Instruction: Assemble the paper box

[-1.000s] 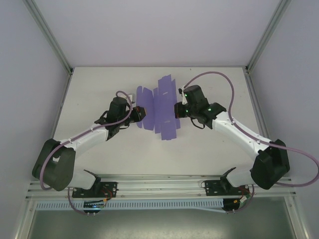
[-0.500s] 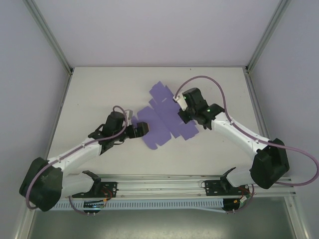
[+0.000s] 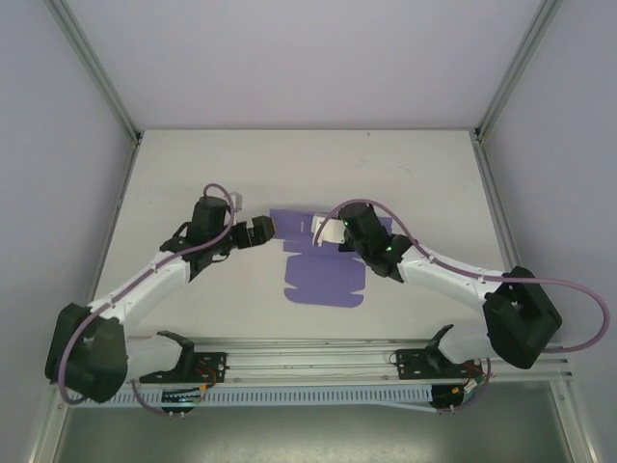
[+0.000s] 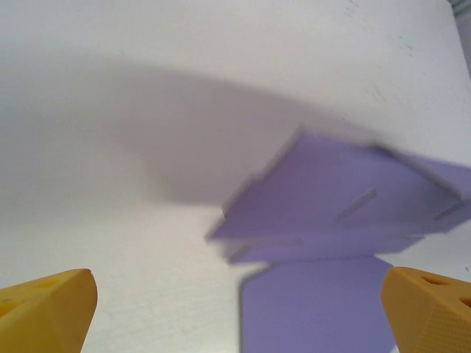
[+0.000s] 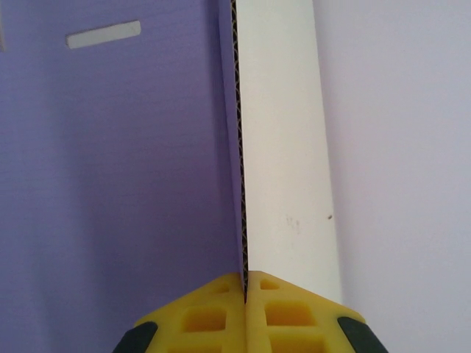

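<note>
**Fold work on the lavender sheet: one side pinched, one side free**

On the left, our left gripper point(image 3: 258, 232) hangs just beside the sheet's left edge. Its yellow fingers point(image 4: 45, 309) are spread wide with nothing between them. In the middle, the paper box point(image 3: 323, 280) is not yet a box. It is a die-cut lavender sheet on the white table point(image 3: 193, 174), between the two arms, with one panel lifted off the surface and another lying flat below it. On the right, our right gripper point(image 3: 333, 231) has its pads pressed together on the edge of an upright panel, purple face on one side, the white table top showing beyond the edge.

We judge the step in hand to be folding that panel up along its crease. To do it well, we should hold the right pinch firm and turn the panel about the crease rather than drag the whole sheet. The left gripper would serve best by steadying the flat part or taking the neighbouring flap, closing only once the board sits well between its fingers. Thin board is likely to buckle under a sideways pull.
</note>
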`<state>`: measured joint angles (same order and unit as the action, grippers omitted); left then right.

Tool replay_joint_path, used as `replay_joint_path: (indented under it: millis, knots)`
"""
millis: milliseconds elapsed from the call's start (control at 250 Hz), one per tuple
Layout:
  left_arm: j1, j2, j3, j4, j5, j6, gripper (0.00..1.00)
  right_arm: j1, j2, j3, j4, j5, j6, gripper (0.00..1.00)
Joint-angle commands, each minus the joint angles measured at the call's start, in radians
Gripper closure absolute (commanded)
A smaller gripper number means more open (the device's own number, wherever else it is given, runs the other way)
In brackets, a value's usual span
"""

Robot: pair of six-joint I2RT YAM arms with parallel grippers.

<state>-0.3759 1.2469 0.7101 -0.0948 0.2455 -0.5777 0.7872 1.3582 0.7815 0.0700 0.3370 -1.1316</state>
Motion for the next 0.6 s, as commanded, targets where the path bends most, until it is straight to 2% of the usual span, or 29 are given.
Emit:
replay_joint_path:
  millis: [0, 64, 132, 220, 360, 432, 520, 600]
  knots:
    - [0.020, 0.063, 0.027, 0.076, 0.074, 0.143, 0.02, 0.003, -0.006, -0.004, 0.077, 0.018, -0.045, 1.00]
    - [0.019, 0.070, -0.011, 0.171, 0.160, 0.258, 0.02, 0.002, -0.019, 0.001, 0.053, -0.010, -0.022, 1.00]
    - [0.021, 0.063, -0.040, 0.222, 0.202, 0.326, 0.02, -0.004, -0.032, 0.015, 0.005, -0.039, -0.001, 1.00]
    - [0.021, 0.045, -0.092, 0.295, 0.218, 0.355, 0.01, -0.021, -0.041, 0.040, -0.059, -0.085, 0.032, 1.00]
    - [0.020, 0.075, -0.112, 0.281, 0.219, 0.291, 0.02, -0.042, -0.026, 0.043, -0.031, -0.084, 0.062, 1.00]
    - [0.018, 0.099, -0.114, 0.278, 0.310, 0.245, 0.03, -0.053, -0.012, 0.061, -0.063, -0.082, 0.087, 1.00]
    - [-0.010, 0.116, -0.151, 0.443, 0.490, 0.155, 0.07, -0.057, -0.002, 0.062, -0.063, -0.088, 0.109, 1.00]
    - [-0.069, 0.151, -0.155, 0.566, 0.503, 0.113, 0.10, -0.059, 0.005, 0.058, -0.052, -0.093, 0.132, 1.00]
